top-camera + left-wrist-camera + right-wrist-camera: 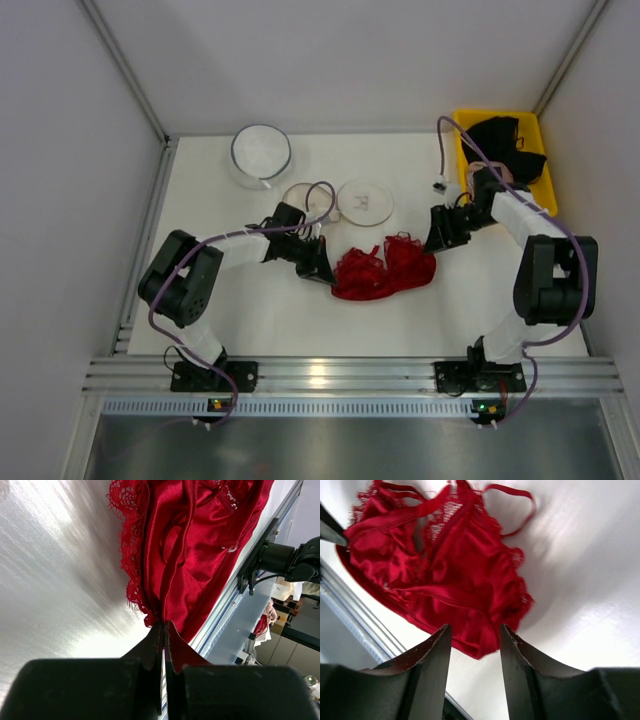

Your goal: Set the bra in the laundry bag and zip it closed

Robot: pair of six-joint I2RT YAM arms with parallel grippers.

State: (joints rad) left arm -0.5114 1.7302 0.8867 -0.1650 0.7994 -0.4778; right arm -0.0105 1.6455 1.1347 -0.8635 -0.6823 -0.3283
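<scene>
The red lace bra (385,268) lies bunched on the white table in the middle. My left gripper (327,271) is at its left edge, shut on a pinch of the fabric; the left wrist view shows the jaws (164,626) closed on the bra's lace hem (195,545). My right gripper (435,243) is open at the bra's right edge; in the right wrist view the bra (445,575) lies just beyond the spread fingertips (475,632), with its lower edge reaching between them. The laundry bag (365,201), a flat round white mesh pouch with a small dark mark, lies behind the bra.
A second pale round disc (301,198) lies left of the laundry bag. A round mesh bag with a dark rim (261,152) stands at the back left. A yellow bin (541,141) at the back right holds a black garment (505,145). The metal rail (340,374) runs along the near edge.
</scene>
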